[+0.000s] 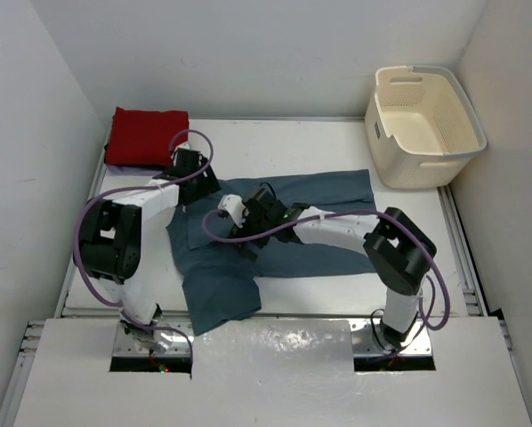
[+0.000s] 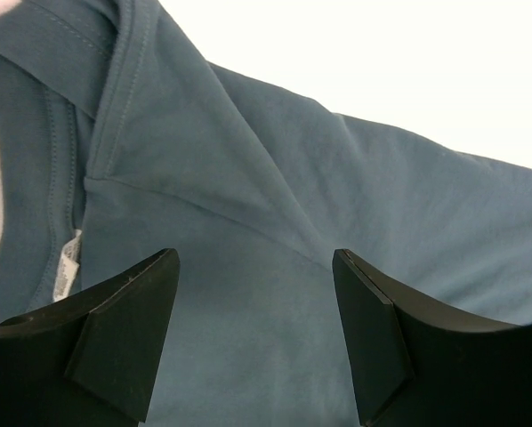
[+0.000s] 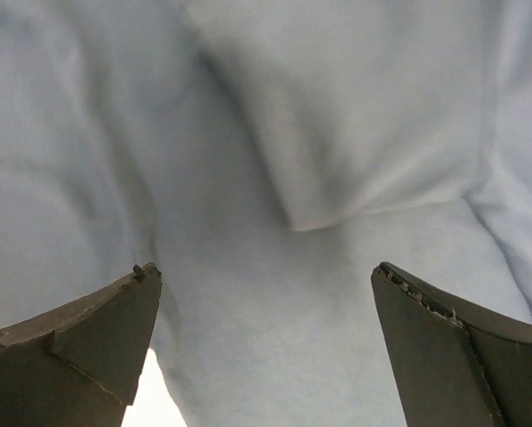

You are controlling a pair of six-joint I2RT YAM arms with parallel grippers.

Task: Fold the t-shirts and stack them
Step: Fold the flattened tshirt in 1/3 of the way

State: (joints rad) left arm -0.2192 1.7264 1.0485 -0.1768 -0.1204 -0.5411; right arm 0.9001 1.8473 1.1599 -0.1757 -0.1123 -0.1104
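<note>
your teal t-shirt [image 1: 337,191] lies spread mid-table, ready for folding. the left gripper [image 2: 255,267] hangs by its collar and the right gripper [image 3: 266,271] over its body, both with jaws apart, gripping nothing. the red t-shirt [image 1: 146,135] sits folded far-left (probably the stack's base). the laundry basket [image 1: 399,151] holds nothing.
</note>
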